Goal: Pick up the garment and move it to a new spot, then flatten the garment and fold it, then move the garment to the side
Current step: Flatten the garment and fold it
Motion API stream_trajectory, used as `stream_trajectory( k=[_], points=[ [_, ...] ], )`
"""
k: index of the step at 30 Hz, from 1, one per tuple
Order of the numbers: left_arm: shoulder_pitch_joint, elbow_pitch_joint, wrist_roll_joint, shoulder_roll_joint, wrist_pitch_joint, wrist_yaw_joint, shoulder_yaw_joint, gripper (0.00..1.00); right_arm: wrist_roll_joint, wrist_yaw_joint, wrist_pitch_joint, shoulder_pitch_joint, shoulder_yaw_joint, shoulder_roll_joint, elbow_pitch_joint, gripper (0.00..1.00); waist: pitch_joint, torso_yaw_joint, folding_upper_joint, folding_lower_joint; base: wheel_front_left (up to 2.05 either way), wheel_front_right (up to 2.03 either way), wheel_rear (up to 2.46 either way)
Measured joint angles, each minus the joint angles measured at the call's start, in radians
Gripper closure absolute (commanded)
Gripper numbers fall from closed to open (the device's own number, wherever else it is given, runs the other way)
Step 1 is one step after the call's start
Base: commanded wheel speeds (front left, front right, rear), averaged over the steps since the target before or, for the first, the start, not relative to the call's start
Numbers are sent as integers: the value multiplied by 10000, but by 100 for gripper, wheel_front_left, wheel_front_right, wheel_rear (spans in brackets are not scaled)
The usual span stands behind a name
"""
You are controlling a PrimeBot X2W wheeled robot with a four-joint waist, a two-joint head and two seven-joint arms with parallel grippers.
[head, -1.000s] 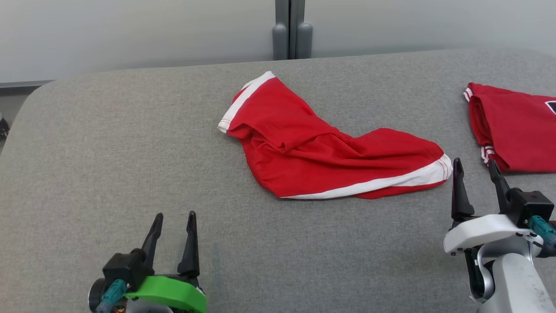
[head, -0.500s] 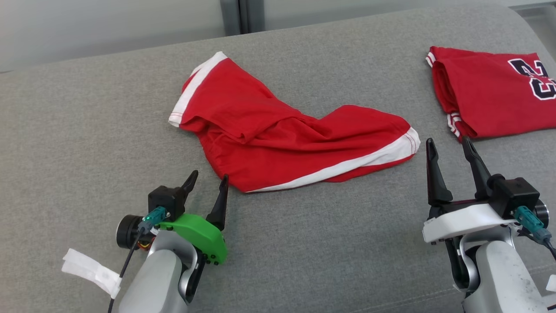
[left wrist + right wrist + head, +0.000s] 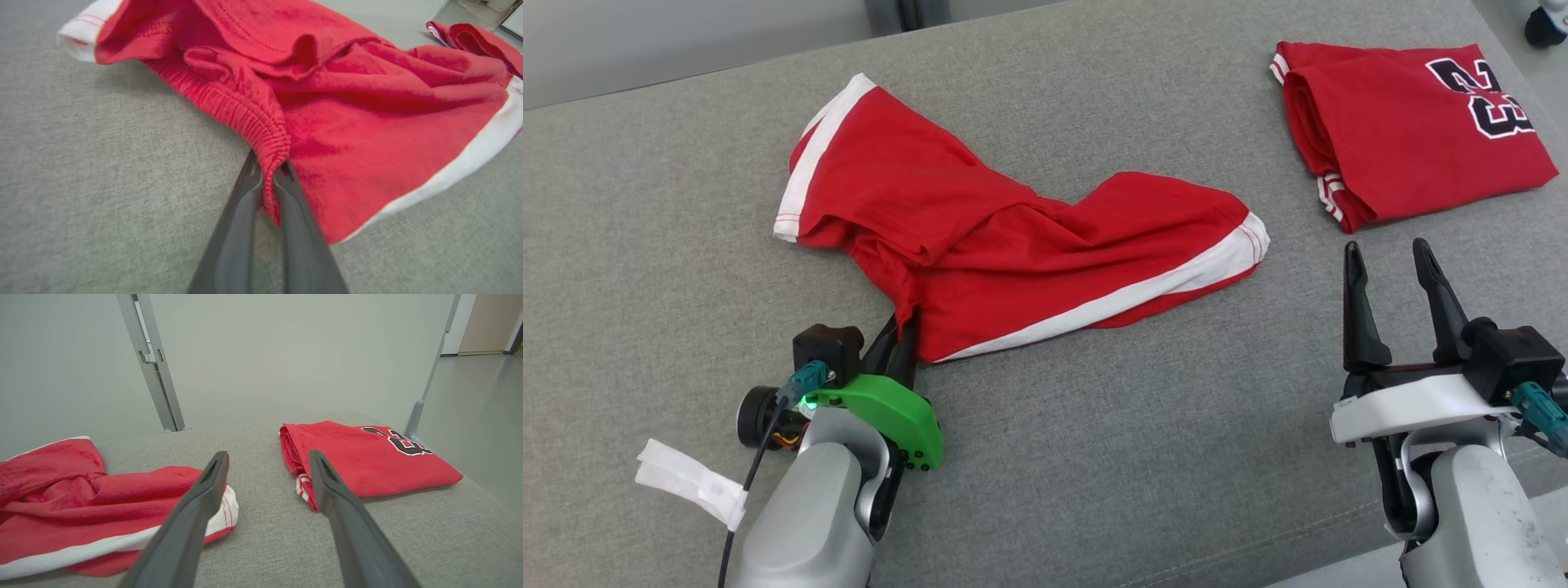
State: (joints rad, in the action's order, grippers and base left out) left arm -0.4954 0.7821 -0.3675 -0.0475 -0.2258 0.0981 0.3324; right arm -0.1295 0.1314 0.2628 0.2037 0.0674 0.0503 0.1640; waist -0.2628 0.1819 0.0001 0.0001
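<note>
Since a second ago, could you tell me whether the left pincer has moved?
Yes. Judged against the shorts, the left pincer has gone forward: it stood well short of their near edge, and now it is shut on their waistband.

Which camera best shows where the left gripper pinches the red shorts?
The left wrist view: up close, the left gripper has its jaws shut on the ribbed waistband of the red shorts. The head view shows that pinch small; the right wrist view shows the shorts' white-trimmed leg end.

The crumpled red fabric shorts (image 3: 1029, 253) lay centrally on the grey cloth-covered table (image 3: 645, 245). A folded red fabric jersey (image 3: 1405, 122) lay apart to their right, farther back.
</note>
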Motion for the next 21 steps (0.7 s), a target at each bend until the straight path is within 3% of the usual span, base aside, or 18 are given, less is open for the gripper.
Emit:
stream_trajectory(
  k=[6,13,21],
  points=[
    [233,-1064,130,-38,-290,-69,125,100,-33,0,0,-115,13,-6,-4,0,193,-314,0,0,0,0,0],
    [1892,-3764,295,-531,-270,-596,-2,100,-86,0,0,-272,71,-8,38,0,549,-808,0,0,0,0,0],
    [3985,-6525,73,-1243,1482,-1421,-209,100,-186,0,0,-348,36,-8,58,0,829,-1109,0,-1,0,0,0]
  ],
)
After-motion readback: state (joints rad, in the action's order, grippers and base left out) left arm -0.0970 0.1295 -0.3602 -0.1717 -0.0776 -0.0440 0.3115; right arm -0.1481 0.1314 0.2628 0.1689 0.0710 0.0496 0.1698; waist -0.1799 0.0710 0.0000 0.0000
